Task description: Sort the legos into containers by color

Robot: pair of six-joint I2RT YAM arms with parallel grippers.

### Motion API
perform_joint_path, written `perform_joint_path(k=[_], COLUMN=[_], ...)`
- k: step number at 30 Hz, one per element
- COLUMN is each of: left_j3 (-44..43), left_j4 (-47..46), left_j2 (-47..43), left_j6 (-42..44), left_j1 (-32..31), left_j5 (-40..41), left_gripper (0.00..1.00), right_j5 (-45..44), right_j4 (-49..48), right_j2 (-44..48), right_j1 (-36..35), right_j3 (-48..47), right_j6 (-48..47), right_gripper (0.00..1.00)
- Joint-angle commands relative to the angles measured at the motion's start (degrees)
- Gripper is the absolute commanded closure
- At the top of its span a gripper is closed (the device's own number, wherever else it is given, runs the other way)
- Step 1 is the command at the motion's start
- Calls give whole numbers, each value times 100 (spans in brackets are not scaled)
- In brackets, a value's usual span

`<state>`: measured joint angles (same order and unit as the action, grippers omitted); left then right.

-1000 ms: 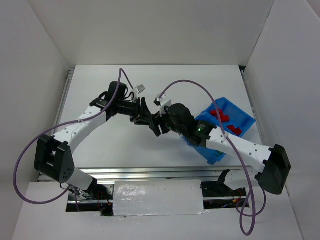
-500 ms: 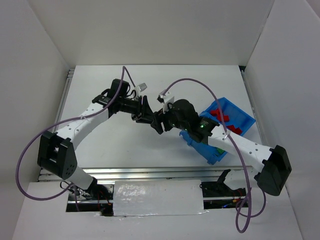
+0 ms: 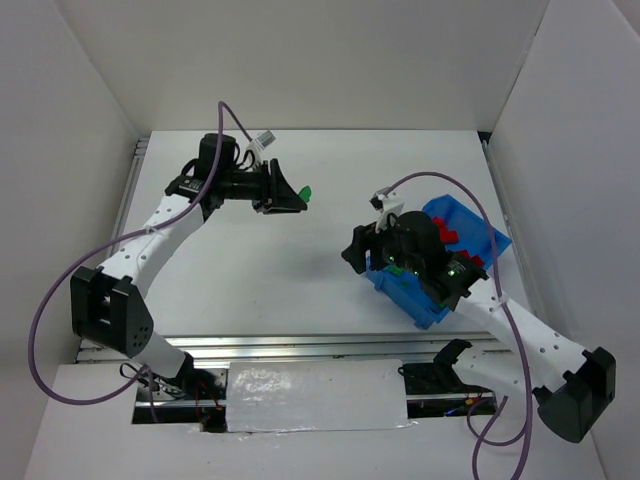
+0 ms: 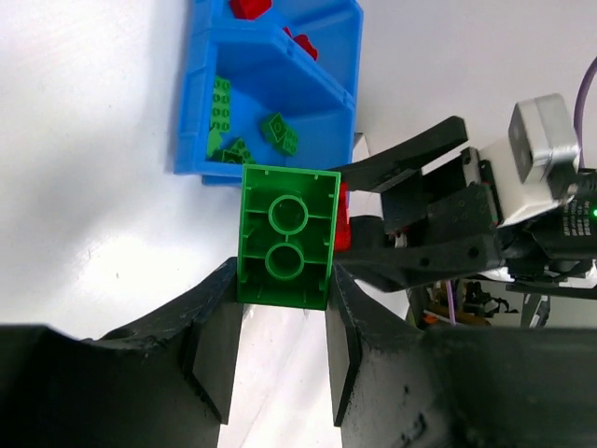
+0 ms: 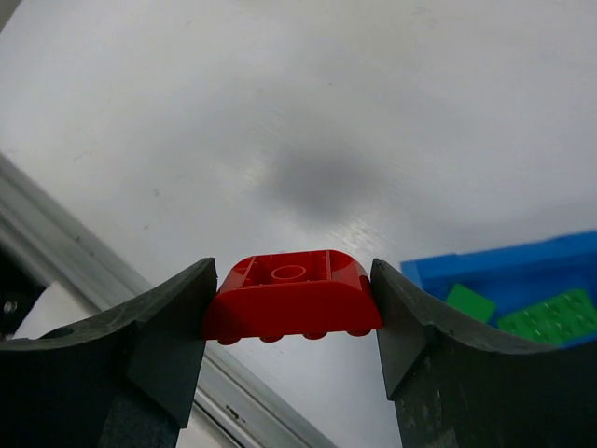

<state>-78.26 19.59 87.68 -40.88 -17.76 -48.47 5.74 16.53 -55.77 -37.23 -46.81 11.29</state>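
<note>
A green lego [image 4: 286, 235] [image 3: 305, 192] is pinched at its near end by my left gripper [image 4: 284, 291] [image 3: 291, 196], which holds it above the table at the back left. My right gripper [image 5: 291, 280] [image 3: 353, 250] is shut on a red, round-topped lego [image 5: 291, 295] and hovers beside the left end of the blue bin [image 3: 424, 308] [image 4: 194, 112]. Red legos [image 3: 446, 235] lie in the bin's far compartment. Green legos [image 4: 279, 132] [image 5: 548, 317] lie in the near one. In the top view the right arm hides much of the bin.
White walls close in the table on three sides. A metal rail [image 5: 112, 289] runs along the table's near edge, just below the right gripper. Purple cables [image 3: 45, 320] loop beside both arms.
The two grippers, close together at the table's middle a second ago, have parted. The left one has moved back and left with the green lego, the right one back toward the bin with the red lego.
</note>
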Motion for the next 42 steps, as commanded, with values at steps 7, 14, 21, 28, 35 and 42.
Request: perform_joint_path(k=[7,14,21,28,35,42], left_j3=[-1040,-2490,-3863,-4013,-3776,-3748], left_j4=[289,1106,1680,1196,950,686], left_j2=[381,1644,2657,3027,2957,3062], left_j6=[896,1319,1470,1206,1170,1135], left_j1=[-219,-1157,-2161,-2618,-2724,-2794], left_j5=[802,1452,1789,1586,1586,1577], left_gripper=[100,100,100,100,100,100], right_j5=[-3401,-3853,-3757,-3870,-3510,-3352], right_j4=[2791,3112,2988,2837,2979,3224], right_j2=[119,-267,-1348,-1937,-1886,-1543], right_j1=[163,2244,3283,3556,3679,3679], right_j3=[-1119,-1296,-1612,-2191,-2597,-2816], right_j6=[2673,2897,3045,3318,3240,3089], right_gripper=[100,100,90,47,0,0])
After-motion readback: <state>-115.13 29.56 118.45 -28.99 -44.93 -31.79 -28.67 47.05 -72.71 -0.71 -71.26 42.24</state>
